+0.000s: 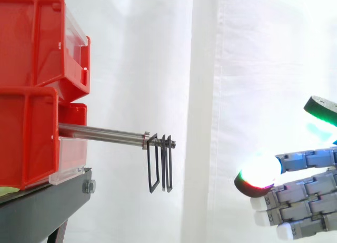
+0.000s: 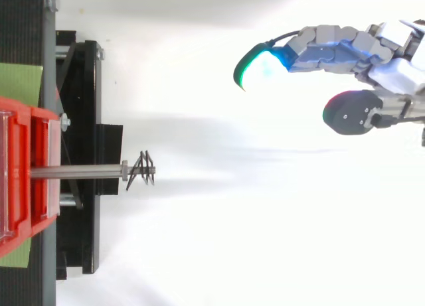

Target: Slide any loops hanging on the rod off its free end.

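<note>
Currently, robot hand point(image 1: 308, 198) relaxed, empty, well apart from loops point(image 1: 164, 169) at end of rod point(image 1: 100, 132)

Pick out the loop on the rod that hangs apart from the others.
The loop nearest the red bins, beside the collar on the rod. It hangs slanted and alone; the other loops hang upright, close together, by the rod's free end.

Strong, even light is flooding the white curtain point(image 1: 253, 53), bleaching it almost blank. Seen from above, soft grey shadows are trailing from the rod point(image 2: 76, 171) toward 3 o'clock. The hand's point(image 1: 308, 198) glowing fingers point(image 1: 259, 172) are flaring into the brightness.
</note>
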Robot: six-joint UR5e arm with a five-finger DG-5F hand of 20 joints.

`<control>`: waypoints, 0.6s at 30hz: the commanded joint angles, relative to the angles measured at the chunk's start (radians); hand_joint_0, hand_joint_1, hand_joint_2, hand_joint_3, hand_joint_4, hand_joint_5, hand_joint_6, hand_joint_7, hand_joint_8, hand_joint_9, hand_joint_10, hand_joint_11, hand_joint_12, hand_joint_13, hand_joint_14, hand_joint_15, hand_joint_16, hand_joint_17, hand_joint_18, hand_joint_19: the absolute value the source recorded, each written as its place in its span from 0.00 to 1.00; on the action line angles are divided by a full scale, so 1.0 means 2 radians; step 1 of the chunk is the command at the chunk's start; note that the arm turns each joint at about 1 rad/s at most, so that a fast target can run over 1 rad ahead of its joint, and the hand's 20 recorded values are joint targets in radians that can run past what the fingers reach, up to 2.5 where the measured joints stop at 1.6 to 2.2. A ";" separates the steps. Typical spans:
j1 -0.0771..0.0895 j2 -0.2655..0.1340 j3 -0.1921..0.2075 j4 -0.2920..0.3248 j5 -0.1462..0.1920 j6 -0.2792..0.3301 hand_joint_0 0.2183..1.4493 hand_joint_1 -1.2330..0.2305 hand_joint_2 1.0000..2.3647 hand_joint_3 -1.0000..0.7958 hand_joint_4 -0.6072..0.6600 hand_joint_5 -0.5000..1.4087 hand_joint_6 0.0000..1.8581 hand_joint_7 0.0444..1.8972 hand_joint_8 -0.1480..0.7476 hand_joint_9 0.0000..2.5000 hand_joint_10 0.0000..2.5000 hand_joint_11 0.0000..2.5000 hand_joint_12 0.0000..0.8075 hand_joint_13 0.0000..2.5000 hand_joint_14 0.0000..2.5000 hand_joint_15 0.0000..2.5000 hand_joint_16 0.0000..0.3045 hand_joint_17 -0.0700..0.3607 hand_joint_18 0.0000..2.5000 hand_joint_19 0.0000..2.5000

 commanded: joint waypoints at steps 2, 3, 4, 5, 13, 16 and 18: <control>-0.003 -0.018 0.000 0.019 0.000 0.001 0.23 0.48 0.01 0.34 0.66 0.15 0.27 0.39 0.47 0.19 0.00 0.09 0.50 0.11 0.00 0.04 0.22 0.52 0.11 0.09; -0.003 -0.019 0.000 0.022 0.000 0.000 0.23 0.48 0.01 0.34 0.67 0.15 0.27 0.39 0.47 0.19 0.00 0.09 0.50 0.11 0.00 0.04 0.22 0.52 0.11 0.09; -0.003 -0.020 0.000 0.031 0.000 -0.003 0.23 0.48 0.01 0.34 0.66 0.15 0.27 0.39 0.47 0.19 0.00 0.09 0.50 0.11 0.00 0.04 0.22 0.52 0.11 0.09; -0.003 -0.020 0.000 0.035 0.000 -0.004 0.23 0.48 0.01 0.34 0.67 0.15 0.27 0.39 0.47 0.19 0.00 0.09 0.50 0.11 0.00 0.04 0.22 0.52 0.11 0.09; -0.003 -0.030 0.000 0.045 0.010 -0.023 0.23 0.48 0.01 0.34 0.66 0.16 0.27 0.39 0.47 0.19 0.00 0.09 0.49 0.11 0.00 0.04 0.22 0.51 0.11 0.09; -0.004 -0.068 0.010 0.084 0.010 -0.021 0.23 0.48 0.01 0.35 0.67 0.16 0.27 0.39 0.47 0.19 0.00 0.09 0.49 0.11 0.00 0.04 0.22 0.51 0.11 0.09; -0.002 -0.080 0.023 0.104 0.012 -0.021 0.23 0.48 0.01 0.34 0.67 0.16 0.27 0.39 0.47 0.19 0.00 0.08 0.49 0.11 0.00 0.04 0.22 0.51 0.11 0.09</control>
